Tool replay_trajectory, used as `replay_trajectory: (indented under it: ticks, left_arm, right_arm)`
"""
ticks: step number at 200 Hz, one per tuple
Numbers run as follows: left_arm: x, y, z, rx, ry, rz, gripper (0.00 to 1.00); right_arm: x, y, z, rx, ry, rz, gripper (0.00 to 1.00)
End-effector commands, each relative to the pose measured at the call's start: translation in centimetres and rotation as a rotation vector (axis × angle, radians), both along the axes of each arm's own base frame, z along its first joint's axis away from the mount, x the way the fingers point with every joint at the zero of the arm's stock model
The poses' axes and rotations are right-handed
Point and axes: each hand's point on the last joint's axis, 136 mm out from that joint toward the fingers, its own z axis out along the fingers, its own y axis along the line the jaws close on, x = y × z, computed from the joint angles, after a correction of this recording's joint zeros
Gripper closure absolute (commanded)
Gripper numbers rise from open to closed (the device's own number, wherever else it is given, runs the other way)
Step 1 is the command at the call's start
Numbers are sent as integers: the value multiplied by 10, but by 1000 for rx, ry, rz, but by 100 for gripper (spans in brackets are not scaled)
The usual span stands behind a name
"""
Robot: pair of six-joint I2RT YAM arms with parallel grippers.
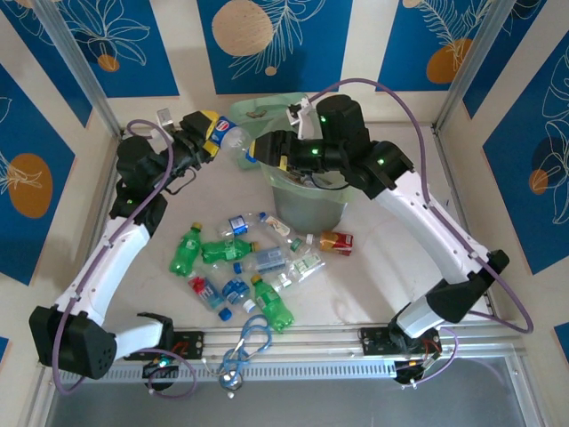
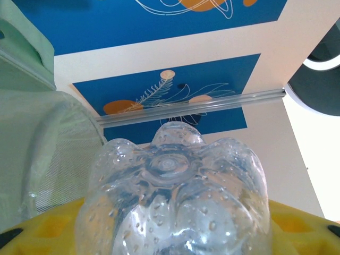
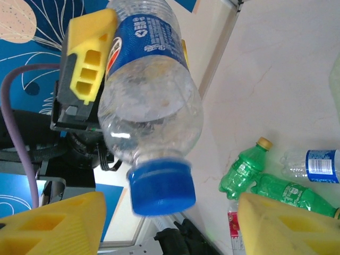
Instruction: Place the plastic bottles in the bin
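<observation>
Bottles [image 1: 240,262] are lying heaped on the table [image 1: 382,267] near the bin [image 1: 307,213], while the left gripper [image 1: 212,133] is clamping one clear blue-labelled bottle [image 1: 233,140] in the air beside it and the right gripper [image 1: 258,151] is holding its yellow fingers [image 3: 53,226] apart on either side of the blue cap [image 3: 162,186].

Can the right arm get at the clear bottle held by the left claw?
Probably yes: the right claw is open, its fingers either side of the blue cap of the clear bottle, nothing between.

The right arm [image 1: 391,169] overhangs the bin [image 1: 307,212]; bare table [image 1: 373,276] flanks the bottle heap [image 1: 240,262].
</observation>
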Motion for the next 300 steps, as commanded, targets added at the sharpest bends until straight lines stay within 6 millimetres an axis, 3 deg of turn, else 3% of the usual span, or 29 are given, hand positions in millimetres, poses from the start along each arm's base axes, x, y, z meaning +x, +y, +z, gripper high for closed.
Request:
replay_trajectory:
  ticks: [1, 73, 94, 123, 160, 179, 186, 217, 241, 273, 300]
  left_arm:
    - [-16, -6, 29, -32, -82, -43, 49]
    - [-16, -8, 30, -28, -80, -46, 49]
    - [-14, -8, 27, -13, -71, -39, 49]
    - [-11, -9, 23, -4, -62, -36, 48]
    - [-9, -7, 21, 3, -62, -13, 38]
    - [-7, -10, 19, 12, -50, -16, 7]
    - [-7, -9, 19, 19, -56, -6, 0]
    - [-6, -1, 9, 125, -46, 48, 0]
    - [-12, 13, -10, 368, 0, 107, 0]
    - [-28, 51, -43, 685, 69, 231, 0]
    - [-48, 65, -80, 811, 136, 219, 0]
  right_arm:
    - [-1, 7, 12, 36, 0, 36, 37]
    - [3, 15, 6, 24, 23, 53, 62]
    - [2, 15, 5, 23, 26, 55, 74]
    - [2, 12, 6, 16, 22, 41, 80]
    - [6, 5, 9, 21, 20, 20, 82]
    - [8, 0, 11, 21, 17, 2, 83]
    - [11, -4, 11, 19, 17, -13, 83]
    - [27, -38, 10, 8, 40, -110, 83]
    - [39, -74, 4, -16, 63, -199, 82]
    - [55, -122, -30, -112, 149, -304, 83]
    - [60, -135, -56, -142, 216, -293, 83]
